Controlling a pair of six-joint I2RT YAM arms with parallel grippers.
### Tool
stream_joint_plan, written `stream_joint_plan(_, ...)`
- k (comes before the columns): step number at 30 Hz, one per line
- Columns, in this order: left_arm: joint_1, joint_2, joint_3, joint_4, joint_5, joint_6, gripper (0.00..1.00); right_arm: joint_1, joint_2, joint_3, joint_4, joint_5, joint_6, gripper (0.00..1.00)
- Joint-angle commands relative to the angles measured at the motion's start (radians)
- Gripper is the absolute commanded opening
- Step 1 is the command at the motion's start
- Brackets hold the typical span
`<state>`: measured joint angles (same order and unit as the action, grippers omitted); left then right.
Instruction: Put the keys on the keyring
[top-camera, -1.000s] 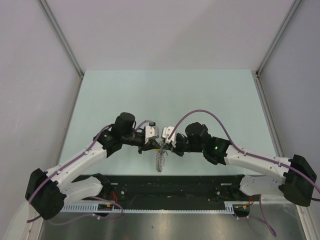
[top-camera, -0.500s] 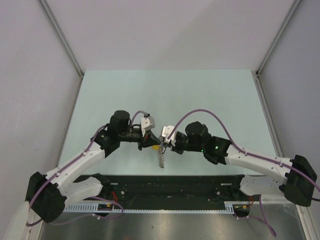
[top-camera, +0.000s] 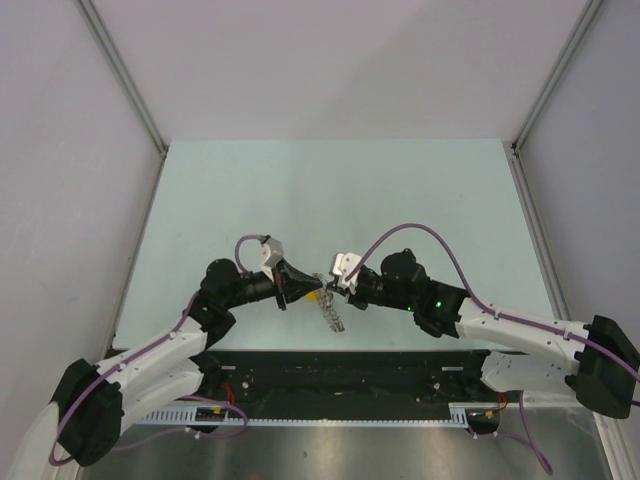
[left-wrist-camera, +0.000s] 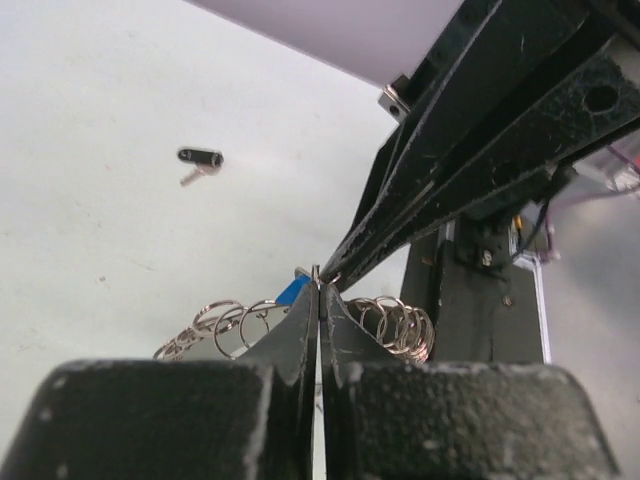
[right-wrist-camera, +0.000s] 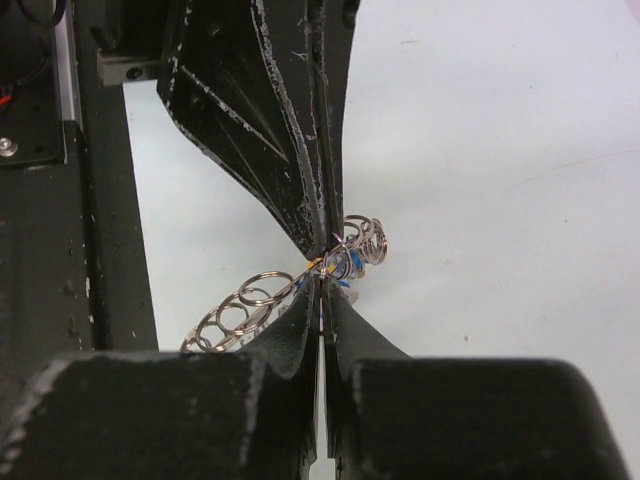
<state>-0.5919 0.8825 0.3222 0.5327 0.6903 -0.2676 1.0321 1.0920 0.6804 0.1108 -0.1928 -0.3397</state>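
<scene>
Near the middle of the counter (top-camera: 330, 190), close to its near edge: left hand (left-wrist-camera: 318, 305) and right hand (right-wrist-camera: 322, 300) nose to nose, tips touching or all but.

Left hand: pressed together, reaching in from the left. Seems to pinch the blue key (left-wrist-camera: 293, 290) at the very tip, with the blue head poking out just beside the fingers.

Right hand: likewise pressed together, coming in from the right and nipping the wire of the keyring (top-camera: 333, 315). Looks here less like a plain hoop than a row of small linked silver loops. Held off the counter at the pinch and trailing from there toward the near right, long axis slanted across the gap rather than in line with either hand.

Right at the meeting point, a speck of yellow key (top-camera: 313, 296). Cannot tell whether already on the wire or merely held against it.

Well apart from both hands, alone and flat on the counter: a black key (left-wrist-camera: 200, 157), not yet on the ring.

Judged as mid-threading. Turns on one spot, key hole and loop end exactly between the two tips, with neither arm nearer. Calls for a tiny slide of the key along the wire. Risk of dropping the key or letting the loops sag and twist.
</scene>
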Motion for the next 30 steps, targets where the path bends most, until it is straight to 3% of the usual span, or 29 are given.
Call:
stream_joint_plan(1,-0.019,-0.024,-0.081,0.423,-0.161,-0.154,0.00,0.006,-0.006,-0.033,0.122,0.018,0.041,0.00)
stream_joint_plan(6,-0.026,-0.025,-0.225,0.697,-0.294,-0.203,0.00,0.003,0.009,-0.048,0.167,0.013,0.060,0.00)
stream_joint_plan(14,-0.037,0.021,-0.298,0.832,-0.344,-0.222,0.01,-0.015,0.062,-0.053,0.237,-0.034,0.085,0.00)
stream_joint_plan(19,-0.039,-0.016,-0.314,0.793,-0.351,-0.220,0.20,-0.024,0.059,-0.039,0.216,-0.017,0.045,0.00)
stream_joint_plan(26,-0.037,-0.206,-0.261,0.408,-0.411,-0.072,0.31,-0.026,0.068,0.002,0.139,-0.004,-0.007,0.00)
stream_joint_plan(29,-0.036,-0.260,-0.158,0.114,-0.423,0.035,0.38,-0.026,0.065,0.015,0.104,0.006,-0.028,0.00)
stream_joint_plan(30,-0.034,-0.261,-0.071,-0.065,-0.414,0.069,0.39,-0.024,0.065,0.019,0.089,0.007,-0.035,0.00)
